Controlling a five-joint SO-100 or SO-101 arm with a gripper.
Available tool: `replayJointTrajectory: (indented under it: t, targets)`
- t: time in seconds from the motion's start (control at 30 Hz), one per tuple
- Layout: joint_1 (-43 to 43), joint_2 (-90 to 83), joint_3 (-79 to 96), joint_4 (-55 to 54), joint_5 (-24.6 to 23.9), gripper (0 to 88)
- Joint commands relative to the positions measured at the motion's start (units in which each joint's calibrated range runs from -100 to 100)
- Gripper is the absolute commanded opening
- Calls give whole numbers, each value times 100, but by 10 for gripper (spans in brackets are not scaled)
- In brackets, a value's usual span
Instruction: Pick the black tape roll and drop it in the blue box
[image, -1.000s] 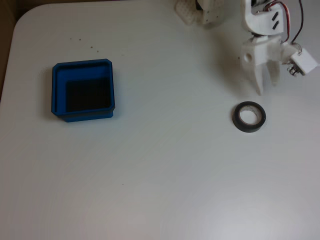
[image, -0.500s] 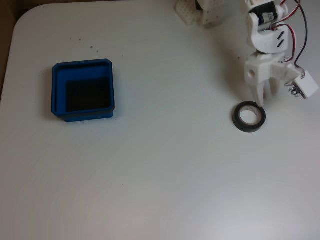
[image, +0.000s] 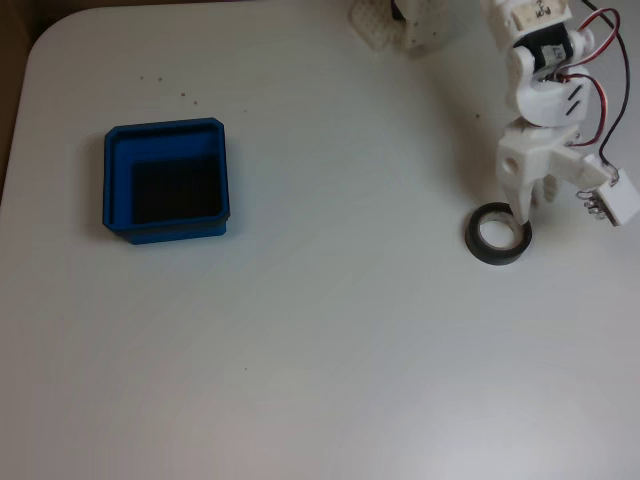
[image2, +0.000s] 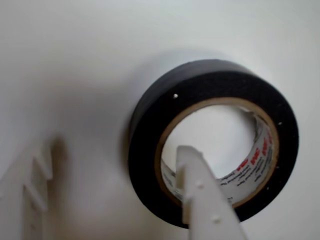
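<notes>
The black tape roll (image: 497, 237) lies flat on the white table at the right in the fixed view. My white gripper (image: 533, 207) hangs over its upper right edge, open. In the wrist view one finger (image2: 200, 195) reaches down inside the pale core of the black tape roll (image2: 150, 130), while the other finger (image2: 27, 200) stands outside the ring at the lower left, so my gripper (image2: 115, 155) straddles the roll's wall. The blue box (image: 112, 185) rests far to the left, with a dark floor and nothing in it.
The arm's white base (image: 410, 25) stands at the table's top edge. Red and black wires (image: 603, 75) loop beside the wrist. The table's rounded corner (image: 45, 35) is at the upper left. A few dark specks (image: 187, 96) lie above the box.
The gripper has come down and slightly right onto the tape roll, and one finger now dips into its core. Roll and box have not moved.
</notes>
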Motion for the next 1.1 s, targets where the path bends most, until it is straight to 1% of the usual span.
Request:
replayJointTrajectory:
  t: [0.0, 0.37, 1.07]
  targets:
    - [142, -12, -383, 46, 27, 226]
    - [387, -12, -339, 71, 27, 226]
    - [289, 448, -339, 63, 18, 228]
